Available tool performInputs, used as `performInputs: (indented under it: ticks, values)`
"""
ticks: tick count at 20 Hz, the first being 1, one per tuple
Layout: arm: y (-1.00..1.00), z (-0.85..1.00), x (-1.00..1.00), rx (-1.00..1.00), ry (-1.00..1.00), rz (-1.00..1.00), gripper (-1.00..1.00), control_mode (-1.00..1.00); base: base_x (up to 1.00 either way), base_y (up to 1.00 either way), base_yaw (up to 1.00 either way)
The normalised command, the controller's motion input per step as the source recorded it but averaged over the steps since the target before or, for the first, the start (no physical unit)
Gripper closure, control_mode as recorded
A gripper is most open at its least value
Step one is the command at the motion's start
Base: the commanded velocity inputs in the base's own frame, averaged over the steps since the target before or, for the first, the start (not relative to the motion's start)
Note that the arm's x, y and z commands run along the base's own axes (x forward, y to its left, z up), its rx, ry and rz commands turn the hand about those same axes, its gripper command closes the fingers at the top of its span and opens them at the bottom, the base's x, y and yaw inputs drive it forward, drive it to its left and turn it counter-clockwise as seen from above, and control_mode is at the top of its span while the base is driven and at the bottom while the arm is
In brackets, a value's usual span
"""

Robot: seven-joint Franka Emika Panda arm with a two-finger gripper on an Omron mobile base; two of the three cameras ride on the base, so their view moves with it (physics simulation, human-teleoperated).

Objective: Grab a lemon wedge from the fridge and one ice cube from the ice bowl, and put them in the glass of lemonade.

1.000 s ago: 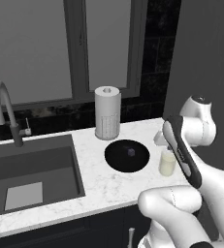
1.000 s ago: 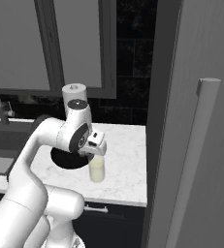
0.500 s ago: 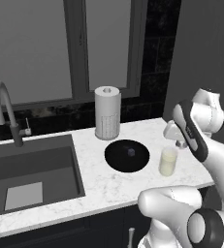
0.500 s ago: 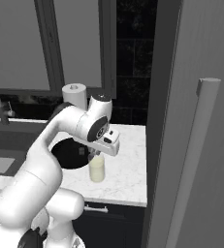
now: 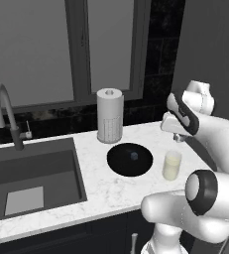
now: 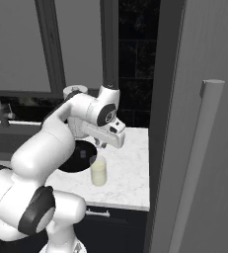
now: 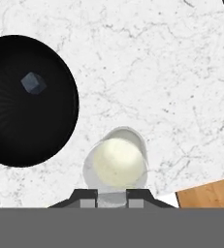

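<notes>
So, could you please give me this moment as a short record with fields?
setting: kitchen counter with sink
ice bowl: black dish beside the towel roll
ice cube: one, lying in the bowl
glass: lemonade, standing right of the bowl, apart from it
fridge: door shut, handle in the right base view
hand: above the glass, holding nothing visible; whether open or shut is unclear
</notes>
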Motion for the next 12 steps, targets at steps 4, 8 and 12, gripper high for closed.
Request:
performInputs:
  ticks: [4,8,12]
  values:
    - [0.0,0.0,0.32,0.0,0.0,-0.02,1.0,-1.0,0.0,0.0,0.0]
    - [0.0,-0.08,0.04,0.0,0.0,0.0,1.0,-1.0,0.0,0.0,0.0]
    - [0.0,-0.19,0.0,0.0,0.0,0.0,1.0,-1.0,0.0,0.0,0.0]
